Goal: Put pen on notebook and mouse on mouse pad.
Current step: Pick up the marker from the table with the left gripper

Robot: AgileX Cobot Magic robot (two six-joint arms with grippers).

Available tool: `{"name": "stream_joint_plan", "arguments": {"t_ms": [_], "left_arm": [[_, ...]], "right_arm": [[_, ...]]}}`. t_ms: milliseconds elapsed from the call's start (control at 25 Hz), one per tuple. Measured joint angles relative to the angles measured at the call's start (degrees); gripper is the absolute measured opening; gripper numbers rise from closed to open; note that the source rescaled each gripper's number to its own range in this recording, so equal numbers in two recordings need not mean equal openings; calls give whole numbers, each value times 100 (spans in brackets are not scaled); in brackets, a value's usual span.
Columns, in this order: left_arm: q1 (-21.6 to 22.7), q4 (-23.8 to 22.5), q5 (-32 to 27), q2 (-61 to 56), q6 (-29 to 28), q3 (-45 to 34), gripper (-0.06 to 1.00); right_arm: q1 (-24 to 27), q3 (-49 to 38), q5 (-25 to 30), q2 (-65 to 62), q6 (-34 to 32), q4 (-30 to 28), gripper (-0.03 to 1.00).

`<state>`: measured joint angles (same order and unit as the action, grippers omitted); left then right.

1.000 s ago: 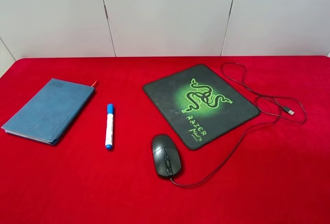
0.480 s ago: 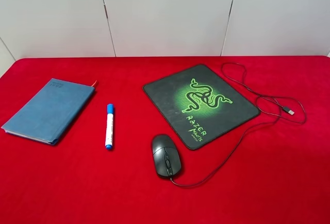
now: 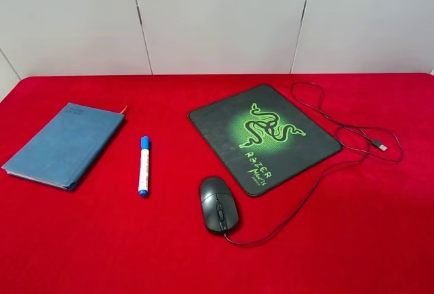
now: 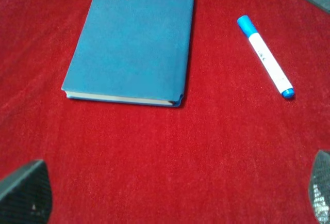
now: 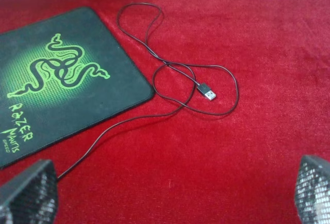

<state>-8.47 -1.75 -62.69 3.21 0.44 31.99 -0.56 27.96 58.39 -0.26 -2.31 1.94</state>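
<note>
Exterior high: pen beside notebook, mouse nr pad.

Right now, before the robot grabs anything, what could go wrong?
The mouse trails a long looped cable; lifting it might drag or snag that cable across the mouse pad. The pen looks round, so it may roll off the notebook cover. The mouse sits close to the pad's corner, so a grab might nudge the pad.
</note>
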Motion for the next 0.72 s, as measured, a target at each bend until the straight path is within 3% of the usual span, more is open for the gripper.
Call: {"name": "stream_joint_plan", "arguments": {"t_ms": [440, 720], "left_arm": [[0, 6, 16, 2625, -44, 960, 100], [0, 415, 237, 4267, 168, 1388, 100]], "right_arm": [[0, 0, 0, 0, 0, 0, 100], [0, 0, 0, 0, 0, 0, 100]]}}
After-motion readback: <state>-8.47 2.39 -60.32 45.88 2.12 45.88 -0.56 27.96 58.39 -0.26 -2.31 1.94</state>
